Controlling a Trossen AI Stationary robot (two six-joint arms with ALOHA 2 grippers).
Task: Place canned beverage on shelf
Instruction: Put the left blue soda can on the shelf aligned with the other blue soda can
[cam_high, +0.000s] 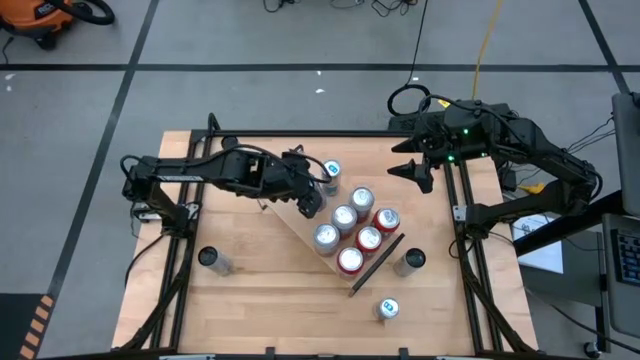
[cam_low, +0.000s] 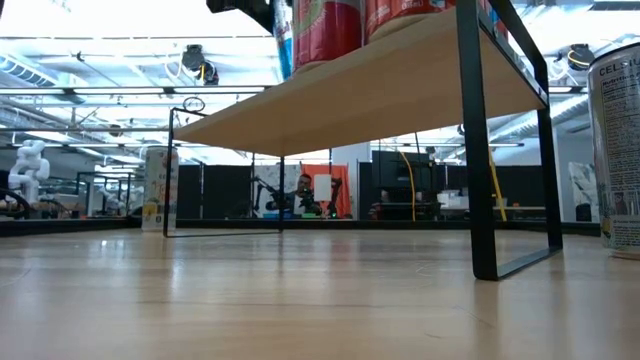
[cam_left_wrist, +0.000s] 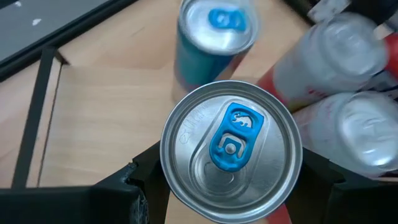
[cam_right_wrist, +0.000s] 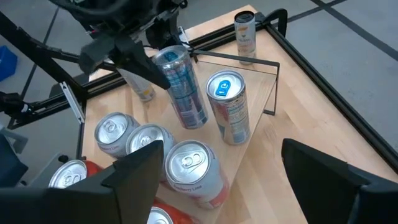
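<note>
- Your left gripper (cam_high: 311, 197) pinches a blue-tab can (cam_left_wrist: 231, 149), one finger on each side of the body just under the rim. That leaves the base free to be set down.
- The can tilts in the right wrist view (cam_right_wrist: 180, 87). It hangs over the shelf (cam_high: 300, 225) beside the can (cam_high: 331, 172) at the back corner, and I judge it not yet resting flat, though contact at the base is hard to see.
- The shelf lies slantwise on the counter (cam_high: 260, 300). Seven cans stand on it: six in two close rows, silver tops (cam_high: 343, 216) in one and red ones (cam_high: 368, 239) in the other, and the lone one at the back corner. Packing them tight keeps room on the bare end, which is probably why this can goes there.
- Upright it before letting go; a leaning release so near its neighbour could knock that one.
- Your right gripper (cam_high: 413, 172) waits off the shelf's far corner with fingers spread, holding nothing, clear of the left arm's path.
- Four loose cans stand on the counter (cam_high: 387, 309), (cam_high: 411, 261), (cam_high: 210, 260), apparently next in line.
</note>
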